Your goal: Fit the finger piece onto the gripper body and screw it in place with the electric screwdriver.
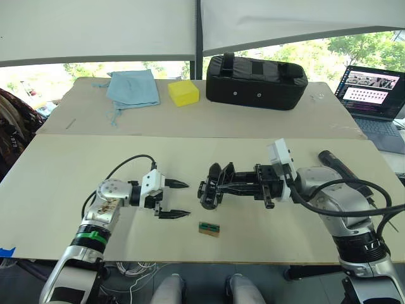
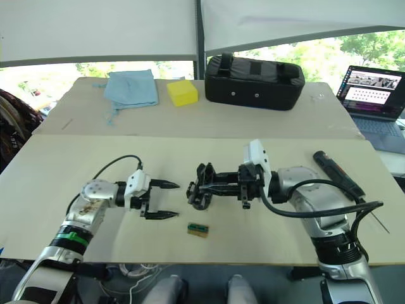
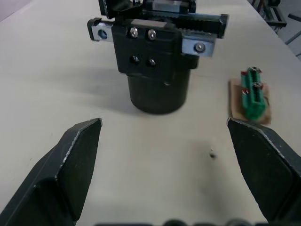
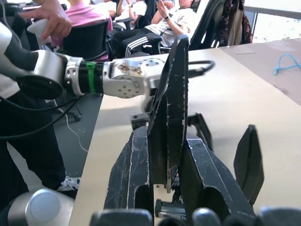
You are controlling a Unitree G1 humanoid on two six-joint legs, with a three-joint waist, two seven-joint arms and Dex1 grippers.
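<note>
right gripper [image 1: 237,183] clenched on the finger piece [image 4: 170,110] at the gripper body [image 1: 212,187]; left gripper [image 1: 177,199] at 9 o'clock, fingers spread, empty.

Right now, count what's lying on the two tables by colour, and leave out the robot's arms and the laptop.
Black: 4, the bag, screwdriver, gripper body and finger piece, which the right pincer holds.
Blue: 1, the cloth.
Yellow: 1, the block.
Green and brown: 1, the small block.
Total: 7.
</note>
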